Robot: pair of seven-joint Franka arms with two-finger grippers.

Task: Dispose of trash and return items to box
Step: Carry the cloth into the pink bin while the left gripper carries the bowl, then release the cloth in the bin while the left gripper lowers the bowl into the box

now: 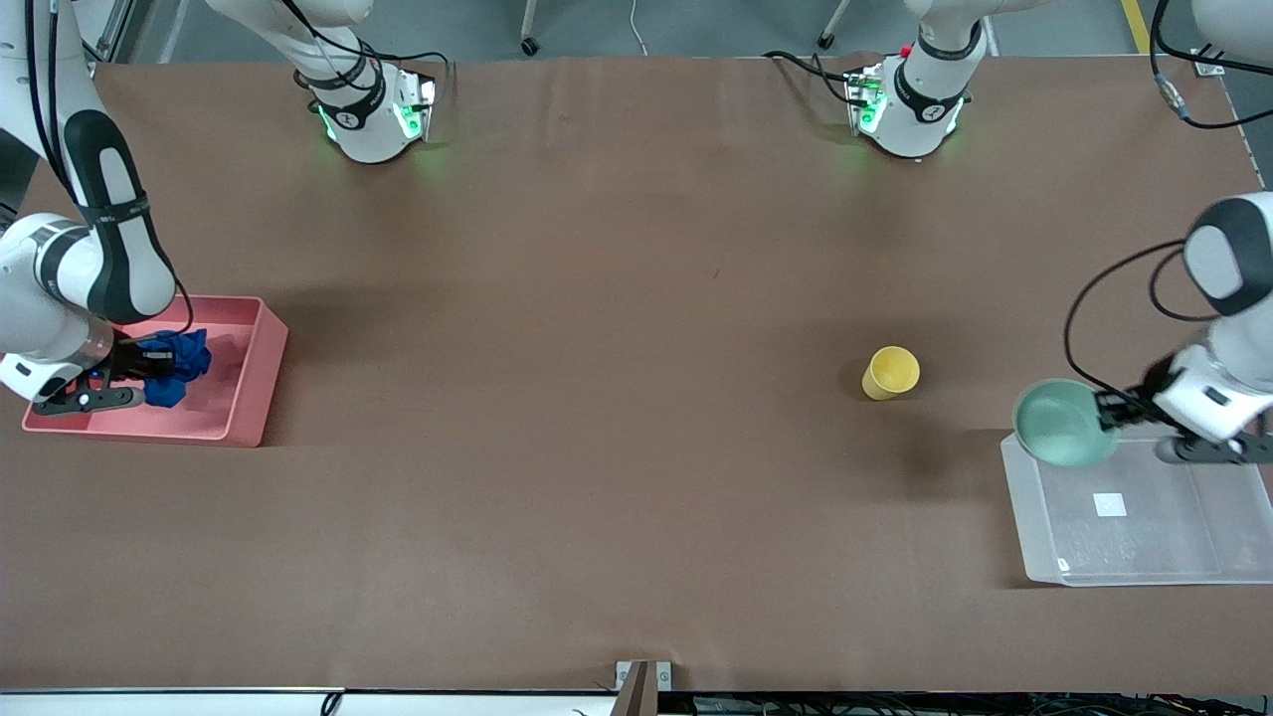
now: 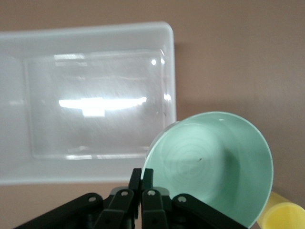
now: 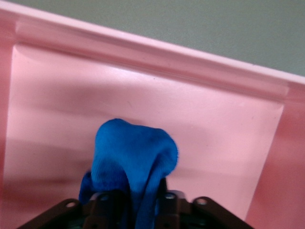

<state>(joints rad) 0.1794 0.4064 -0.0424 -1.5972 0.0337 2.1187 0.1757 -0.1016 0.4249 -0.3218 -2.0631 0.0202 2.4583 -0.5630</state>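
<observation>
**Two hands full, two bins waiting**

My left gripper [image 1: 1106, 410] is pinched tight on the rim of the green bowl [image 1: 1062, 424]. It holds the bowl nearly upright over the corner of the clear box [image 1: 1134, 557], at the left arm's end of the table. My right gripper [image 1: 139, 360] is opening on the blue cloth [image 1: 179, 364] and hangs over the pink bin [image 1: 244, 398], at the right arm's end of the table. The yellow cup [image 1: 889, 373] stands alone on the table [image 1: 597, 398], near the clear box and a bit farther from the front camera.

I think the step now is to drop both things in. For the bowl, I should slide it more over the middle of the box, because it sits at the edge and could fall outside. I should go low before I let go, so it does not bounce out. The cloth is soft, so I can just keep opening the fingers and lift up slowly, in case it sticks. Then the cup is left to fetch.
</observation>
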